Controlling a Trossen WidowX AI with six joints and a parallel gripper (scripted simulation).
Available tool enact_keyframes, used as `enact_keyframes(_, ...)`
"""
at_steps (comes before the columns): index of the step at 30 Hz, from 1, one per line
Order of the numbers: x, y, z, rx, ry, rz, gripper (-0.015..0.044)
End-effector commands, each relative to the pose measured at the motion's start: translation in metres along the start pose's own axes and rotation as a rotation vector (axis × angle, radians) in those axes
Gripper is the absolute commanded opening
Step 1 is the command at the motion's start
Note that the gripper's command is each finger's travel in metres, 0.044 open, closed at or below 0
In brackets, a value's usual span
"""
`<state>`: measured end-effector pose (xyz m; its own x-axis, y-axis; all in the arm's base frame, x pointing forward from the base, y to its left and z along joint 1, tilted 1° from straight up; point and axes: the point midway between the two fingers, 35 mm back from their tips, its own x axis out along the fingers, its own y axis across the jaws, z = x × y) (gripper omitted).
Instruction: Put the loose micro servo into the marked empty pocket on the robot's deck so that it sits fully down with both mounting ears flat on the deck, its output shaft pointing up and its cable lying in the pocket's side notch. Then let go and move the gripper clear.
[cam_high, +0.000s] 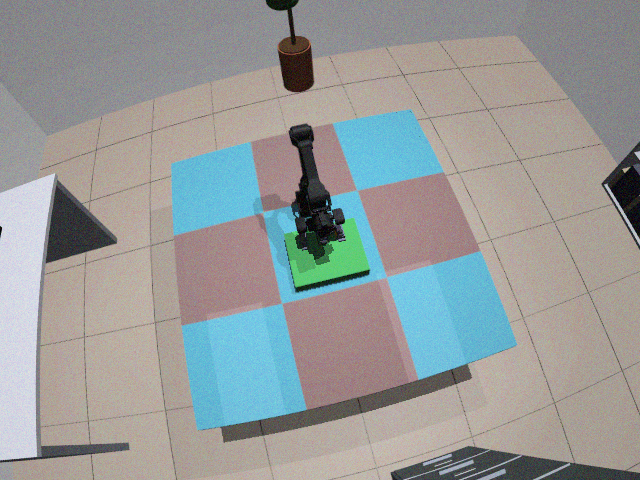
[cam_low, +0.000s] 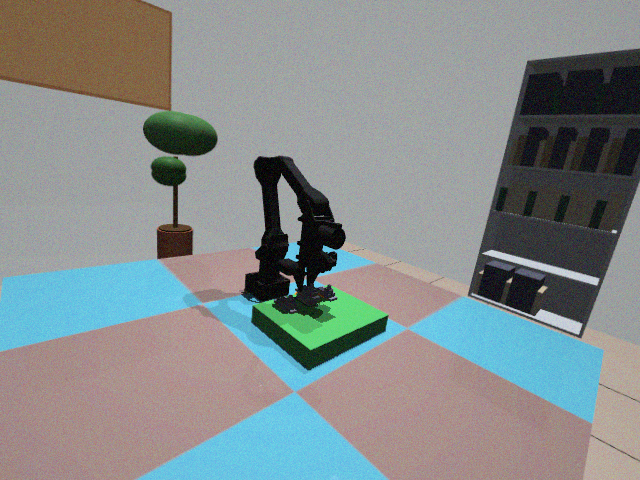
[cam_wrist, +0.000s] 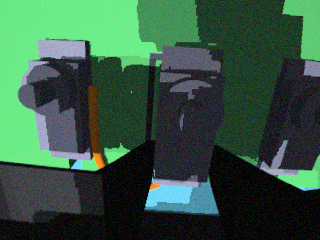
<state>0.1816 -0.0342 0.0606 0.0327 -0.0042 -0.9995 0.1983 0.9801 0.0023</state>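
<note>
Three dark servos line up across the wrist view, over a green deck (cam_high: 336, 263) (cam_low: 341, 320) (cam_wrist: 15, 30). The middle one, the loose servo (cam_wrist: 187, 125), is between the fingertips of the black hand (cam_high: 323, 235) (cam_low: 309, 286) (cam_wrist: 181, 150), which is closed on it, its fingers parted by the servo's width. In the wrist view the servo reaches up from the fingertips, its round top facing the camera. To its left, apart from it, is a second servo (cam_wrist: 62, 105) with an orange cable (cam_wrist: 94, 125) along its side; to its right, also apart, is a third servo (cam_wrist: 295, 117), cut off by the picture's edge. The hand points down at the deck's side nearest the arm's base (cam_low: 266, 285). The deck sits on a blue and dull pink checked desk (cam_high: 351, 341) (cam_low: 155, 403). The pocket is hard to make out, and whether the held servo touches the deck cannot be told.
</note>
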Motion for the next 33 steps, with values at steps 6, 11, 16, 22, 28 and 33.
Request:
enact_keyframes(6,0.008,0.0,0.001,0.0,-0.001,0.002,0.0)
enact_keyframes(11,0.013,0.0,0.001,0.0,-0.001,0.002,0.0)
enact_keyframes(16,0.017,0.0,0.001,0.0,-0.001,0.002,0.0)
enact_keyframes(22,0.022,0.0,0.001,0.0,-0.001,0.002,0.0)
enact_keyframes(28,0.02,0.0,0.0,0.0,-0.001,0.002,0.0157)
enact_keyframes(33,0.007,0.0,0.001,0.0,-0.001,0.002,0.0187)
